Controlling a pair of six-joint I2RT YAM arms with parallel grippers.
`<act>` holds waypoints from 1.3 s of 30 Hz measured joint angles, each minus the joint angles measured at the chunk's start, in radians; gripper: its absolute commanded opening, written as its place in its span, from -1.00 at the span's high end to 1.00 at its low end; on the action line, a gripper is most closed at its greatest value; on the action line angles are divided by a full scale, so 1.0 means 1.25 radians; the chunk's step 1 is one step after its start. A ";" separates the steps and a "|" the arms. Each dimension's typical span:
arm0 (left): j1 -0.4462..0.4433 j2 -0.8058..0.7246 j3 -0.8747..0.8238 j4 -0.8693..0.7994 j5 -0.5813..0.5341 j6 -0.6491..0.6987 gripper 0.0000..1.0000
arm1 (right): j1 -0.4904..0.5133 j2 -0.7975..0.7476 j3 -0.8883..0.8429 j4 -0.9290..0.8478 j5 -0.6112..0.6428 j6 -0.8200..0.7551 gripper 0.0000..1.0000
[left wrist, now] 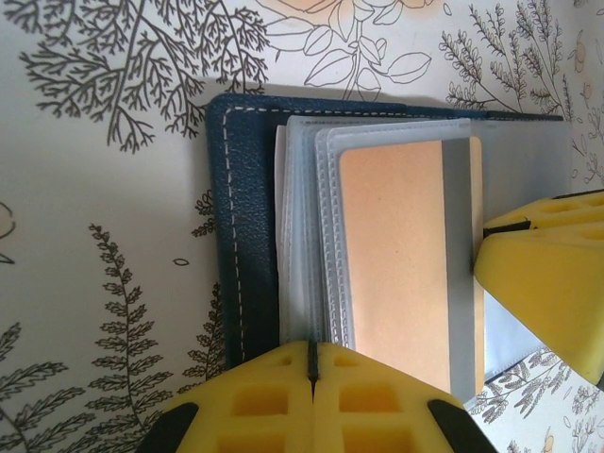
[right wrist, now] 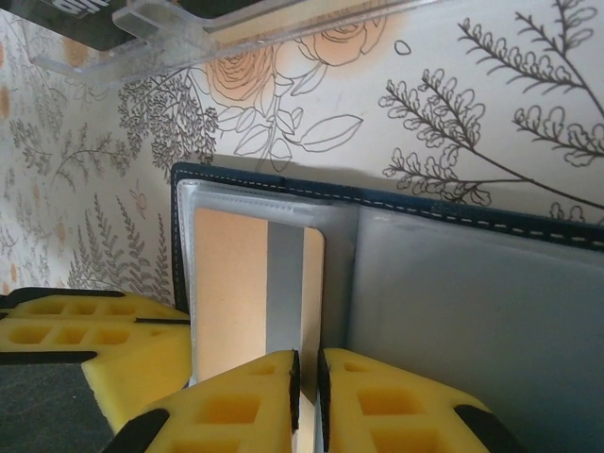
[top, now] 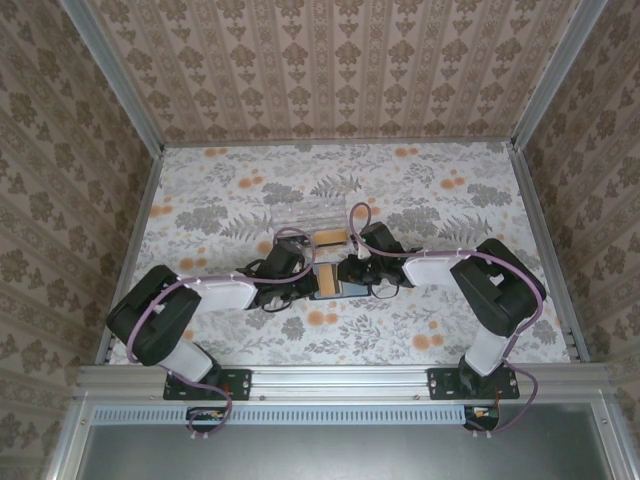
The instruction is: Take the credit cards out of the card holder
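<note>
Yellow fingertips of the right gripper straddle the orange-tan credit card at its end farthest from the clear box; the left gripper is clenched shut at that edge of the open card holder. The holder lies just short of the box, the card's long axis pointing at it, on floral tablecloth inside wallpapered walls.

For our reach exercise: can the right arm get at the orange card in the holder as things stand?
Probably yes. The holder lies open, and the card has its edge between the right jaws, which are not yet closed on it; the left jaws pinch the sleeves off to one side.
</note>
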 measured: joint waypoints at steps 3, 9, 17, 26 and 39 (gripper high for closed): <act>0.000 0.001 0.000 0.001 0.000 -0.002 1.00 | 0.000 0.000 0.000 0.005 0.000 0.007 0.77; 0.000 0.001 0.000 0.001 0.000 -0.004 1.00 | -0.007 0.000 -0.010 0.021 -0.004 0.020 1.00; -0.002 0.001 0.000 0.000 -0.002 -0.007 1.00 | -0.042 -0.002 -0.046 0.055 -0.029 0.025 1.00; -0.005 -0.003 0.003 -0.009 -0.007 -0.006 1.00 | -0.078 -0.028 -0.071 0.058 -0.042 0.024 1.00; -0.011 -0.070 0.069 -0.130 -0.032 0.033 0.80 | -0.078 -0.028 -0.072 0.059 -0.047 0.024 1.00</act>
